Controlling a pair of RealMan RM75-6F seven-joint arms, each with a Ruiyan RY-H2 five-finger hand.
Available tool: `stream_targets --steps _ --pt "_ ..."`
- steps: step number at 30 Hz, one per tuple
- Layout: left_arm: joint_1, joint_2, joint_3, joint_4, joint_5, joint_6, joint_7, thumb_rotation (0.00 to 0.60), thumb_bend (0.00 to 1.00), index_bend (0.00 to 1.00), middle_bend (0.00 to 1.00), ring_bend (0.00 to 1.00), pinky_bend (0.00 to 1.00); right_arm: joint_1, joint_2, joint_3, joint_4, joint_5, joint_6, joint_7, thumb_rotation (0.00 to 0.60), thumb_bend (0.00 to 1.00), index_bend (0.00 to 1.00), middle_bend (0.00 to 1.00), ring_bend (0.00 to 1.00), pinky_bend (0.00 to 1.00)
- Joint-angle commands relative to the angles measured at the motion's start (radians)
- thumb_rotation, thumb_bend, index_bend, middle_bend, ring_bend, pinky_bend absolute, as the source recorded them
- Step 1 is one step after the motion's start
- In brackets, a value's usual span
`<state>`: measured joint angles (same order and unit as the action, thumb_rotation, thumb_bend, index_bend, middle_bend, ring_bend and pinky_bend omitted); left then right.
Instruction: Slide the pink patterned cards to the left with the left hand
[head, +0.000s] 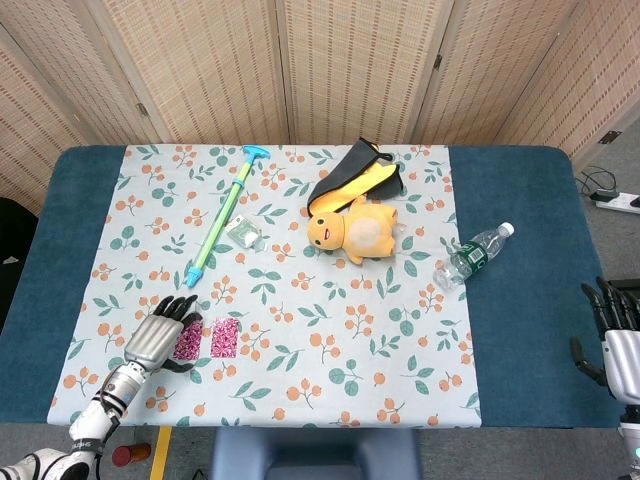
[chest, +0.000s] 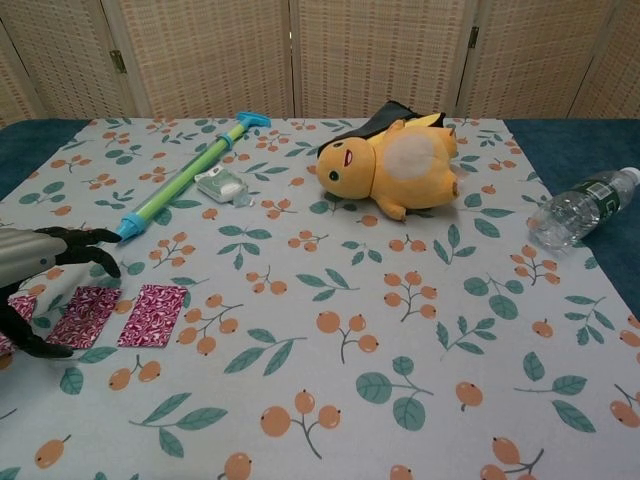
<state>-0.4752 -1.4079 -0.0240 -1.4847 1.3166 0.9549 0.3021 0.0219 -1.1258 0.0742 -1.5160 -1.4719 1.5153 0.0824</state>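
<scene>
Left hand (head: 160, 338) sat at the near-left part of the floral tablecloth (head: 300, 380), fingers spread and arched, dark fingertips (chest: 100, 262) reaching over the pink patterned cards (chest: 152, 315). In the chest view the fingers hung over the leftmost cards, thumb low near the cloth edge; could not tell whether the tips actually touched a card. No card was held. The cards lay flat in a short row near the front-left of the cloth, the rightmost one fully exposed, the next one partly under the hand, a third just visible at the left frame edge in the chest view.

Right hand (head: 612, 340) was at the far right edge of the head view, off the table side, fingers apart and pointing up, holding nothing.

Containers: a clear plastic bottle (head: 472, 254) with a green label lay on its side across the right border of the cloth, its cap end over the blue table cover; contents could not be told. A small clear packet (head: 243, 232) with something green and white inside lay just beside the water squirter (head: 221, 216), a long green-and-blue tube lying diagonally at the far left of the cloth. A yellow plush toy (head: 352, 228) lay on its side near the centre back, touching a black-and-yellow bag (head: 352, 170) behind it.
</scene>
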Motion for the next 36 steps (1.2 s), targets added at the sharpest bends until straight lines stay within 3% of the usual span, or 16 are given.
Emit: stream_targets --steps 1,11,36 --pt "-0.024 -0.021 -0.021 -0.025 -0.068 -0.03 0.058 0.527 0.17 0.24 0.0 0.0 0.0 0.0 -0.002 0.0 0.009 0.003 -0.003 0.009 0.6 0.48 0.0 0.0 0.0 0.0" --pt "-0.055 -0.065 -0.038 -0.064 -0.184 -0.028 0.159 0.516 0.17 0.24 0.0 0.0 0.0 0.0 -0.009 0.001 0.042 0.008 -0.012 0.043 0.6 0.48 0.0 0.0 0.0 0.0" --pt "-0.119 -0.127 -0.039 -0.061 -0.318 -0.012 0.246 0.519 0.17 0.24 0.0 0.0 0.0 -0.008 -0.014 0.003 0.083 0.021 -0.021 0.087 0.6 0.48 0.0 0.0 0.0 0.0"
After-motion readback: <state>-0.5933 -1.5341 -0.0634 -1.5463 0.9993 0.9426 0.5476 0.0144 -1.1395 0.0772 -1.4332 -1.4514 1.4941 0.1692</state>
